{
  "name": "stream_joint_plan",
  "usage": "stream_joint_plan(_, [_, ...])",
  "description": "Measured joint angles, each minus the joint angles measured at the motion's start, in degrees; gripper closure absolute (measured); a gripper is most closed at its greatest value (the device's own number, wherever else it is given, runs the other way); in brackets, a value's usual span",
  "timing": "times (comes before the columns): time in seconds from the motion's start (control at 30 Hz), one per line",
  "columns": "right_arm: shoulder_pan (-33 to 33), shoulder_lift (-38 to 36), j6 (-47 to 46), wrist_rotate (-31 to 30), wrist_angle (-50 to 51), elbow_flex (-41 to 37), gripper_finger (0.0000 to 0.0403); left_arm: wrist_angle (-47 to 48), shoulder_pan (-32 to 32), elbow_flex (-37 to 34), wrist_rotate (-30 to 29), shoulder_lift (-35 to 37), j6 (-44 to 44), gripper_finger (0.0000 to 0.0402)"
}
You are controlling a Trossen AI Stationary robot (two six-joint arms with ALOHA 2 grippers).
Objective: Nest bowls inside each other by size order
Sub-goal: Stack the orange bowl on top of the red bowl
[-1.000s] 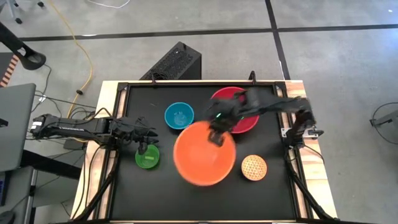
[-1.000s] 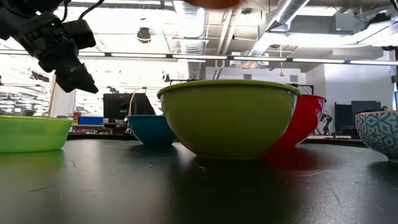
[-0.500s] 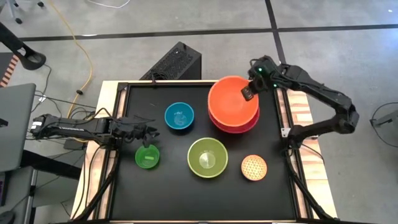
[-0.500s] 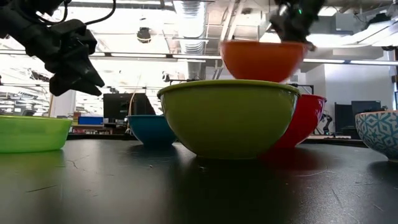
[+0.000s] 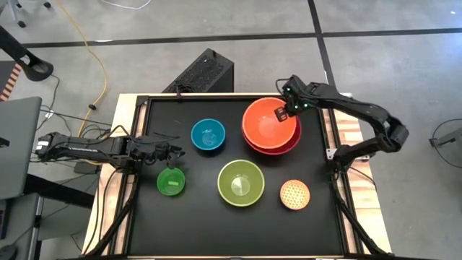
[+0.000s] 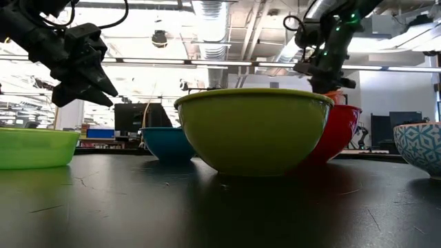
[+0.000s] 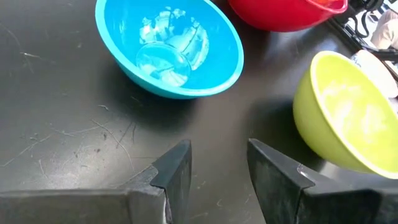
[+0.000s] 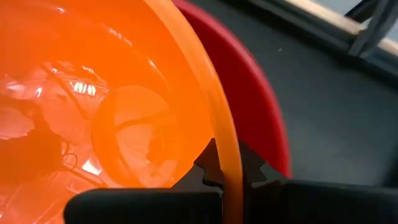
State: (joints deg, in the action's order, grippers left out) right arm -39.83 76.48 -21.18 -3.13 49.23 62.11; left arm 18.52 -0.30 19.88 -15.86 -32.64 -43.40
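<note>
The orange bowl point(image 5: 268, 123) lies inside the red bowl point(image 5: 287, 146) at the table's far right. My right gripper point(image 5: 283, 114) is shut on the orange bowl's rim. The lime green bowl point(image 5: 240, 182) stands at the near middle, the blue bowl point(image 5: 208, 134) at the far middle-left, the small dark green bowl point(image 5: 171, 180) at the near left and the small dotted bowl point(image 5: 294, 194) at the near right. My left gripper point(image 5: 173, 153) hangs open and empty just above and beyond the dark green bowl, facing the blue bowl point(image 7: 168, 50). My right gripper pinches the orange bowl's rim point(image 8: 227, 163) on its far right side, one finger inside the bowl and one outside, between the orange wall and the red bowl point(image 8: 264, 124). The fingers come slanting down from the far right. The orange bowl sits upright within the red one.
The black table top point(image 5: 202, 224) is bare along its near edge and between the bowls. A raised frame point(image 5: 328, 144) runs along the table's sides. A black box point(image 5: 202, 72) stands on the floor beyond the far edge.
My right gripper has carried the orange bowl from high over the lime green bowl toward the table's far right, then down into the red bowl, where it now sits. The lime green bowl, hidden under it before, shows again.
</note>
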Motion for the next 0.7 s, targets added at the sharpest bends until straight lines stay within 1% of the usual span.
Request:
stream_joint_plan(0.3, [1.7,3.6,-2.2,-1.6,-0.3,-0.6,0.0388,0.0,0.0,0.0,1.8,0.0,0.0,0.0257])
stream_joint_plan(0.37, [2.0,3.8,-2.4,-1.6,-0.5,-0.6,0.0383,0.0,0.0,0.0,2.2,0.0,0.2,0.0257])
stream_joint_plan(0.7, [2.7,4.1,-3.5,-1.5,0.4,-0.5,0.0276,0.0,0.0,0.0,4.8,0.0,2.2,0.0257])
